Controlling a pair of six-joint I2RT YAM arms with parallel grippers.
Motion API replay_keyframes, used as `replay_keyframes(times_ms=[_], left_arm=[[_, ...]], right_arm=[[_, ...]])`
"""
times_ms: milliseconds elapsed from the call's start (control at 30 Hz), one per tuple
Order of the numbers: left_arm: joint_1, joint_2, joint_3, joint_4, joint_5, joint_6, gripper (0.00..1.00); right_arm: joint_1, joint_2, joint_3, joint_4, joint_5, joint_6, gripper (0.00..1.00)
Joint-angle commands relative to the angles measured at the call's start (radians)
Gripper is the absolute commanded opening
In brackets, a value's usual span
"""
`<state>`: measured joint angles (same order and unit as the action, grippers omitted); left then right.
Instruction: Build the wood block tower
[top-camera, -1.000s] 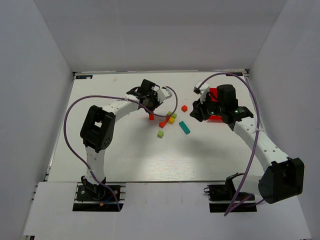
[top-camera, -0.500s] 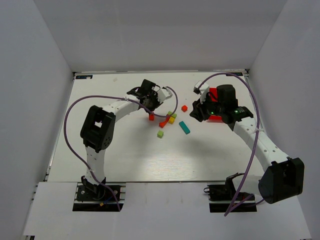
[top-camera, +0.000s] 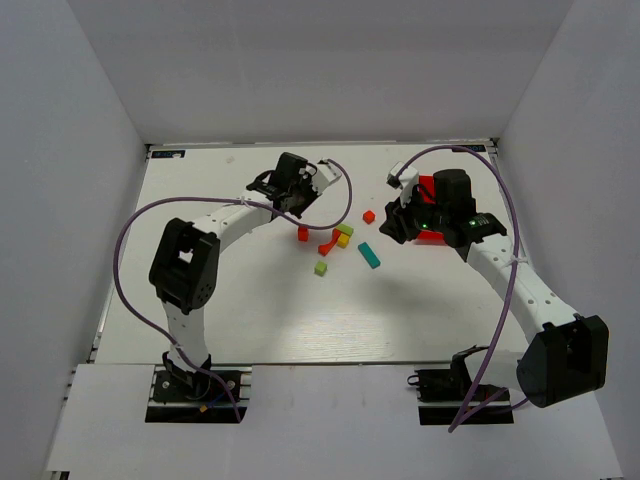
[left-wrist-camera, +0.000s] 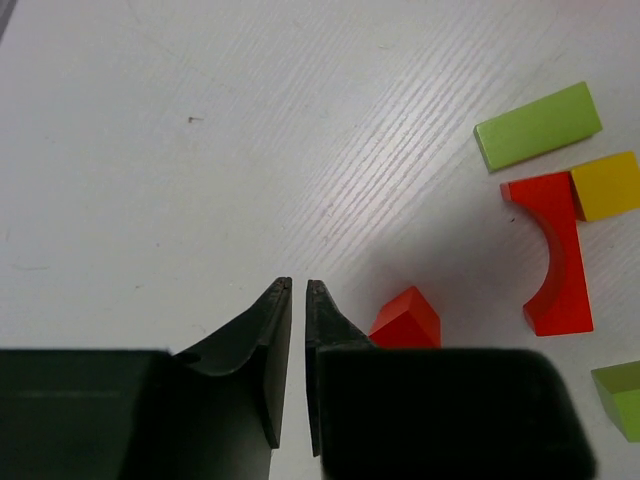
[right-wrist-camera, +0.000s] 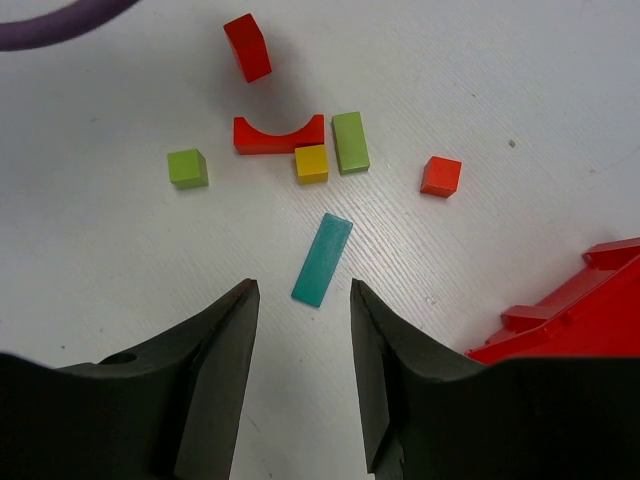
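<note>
The small wooden blocks lie loose on the white table (top-camera: 250, 300). They are a red block (top-camera: 303, 233), a red arch (top-camera: 328, 244), a yellow cube (top-camera: 343, 240), a lime bar (top-camera: 345, 229), a lime cube (top-camera: 321, 268), a teal bar (top-camera: 369, 255) and an orange cube (top-camera: 369, 216). My left gripper (left-wrist-camera: 297, 285) is shut and empty. The red block (left-wrist-camera: 407, 318) lies just to the right of its fingers, and the arch (left-wrist-camera: 552, 255) lies further right. My right gripper (right-wrist-camera: 300, 285) is open and empty above the table, with the teal bar (right-wrist-camera: 322, 259) just beyond its fingertips.
A larger red plastic bin (top-camera: 430, 190) sits at the back right, partly under my right arm, and it shows in the right wrist view (right-wrist-camera: 570, 310). White walls enclose the table on three sides. Purple cables loop over both arms.
My left arm has risen a little, and its cable loop has shifted. The blocks and my right arm have not moved.
</note>
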<state>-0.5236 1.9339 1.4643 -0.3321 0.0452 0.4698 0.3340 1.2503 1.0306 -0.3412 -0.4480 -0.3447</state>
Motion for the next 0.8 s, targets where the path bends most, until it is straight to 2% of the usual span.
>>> replay_keyframes(times_ms=[0,300,567,767], left_arm=[[-0.007,-0.075,-0.015,0.011,-0.033,-0.01,0.22],[-0.007,-0.027,0.005,0.002,-0.033,-0.01,0.1],[-0.007,0.017,0.037,-0.062,-0.021,0.01,0.03],[-0.007,0.039,0.047,-0.096,-0.008,0.021,0.01]], right_arm=[[-0.006,0.006,0.002,0.016,-0.011,-0.002,0.48],[-0.009,-0.005,-0.003,0.01,-0.017,0.001,0.48],[-0.006,-0.006,-0.004,0.01,-0.02,-0.004,0.48],[-0.006,-0.006,-0.006,0.008,-0.017,-0.002,0.48]])
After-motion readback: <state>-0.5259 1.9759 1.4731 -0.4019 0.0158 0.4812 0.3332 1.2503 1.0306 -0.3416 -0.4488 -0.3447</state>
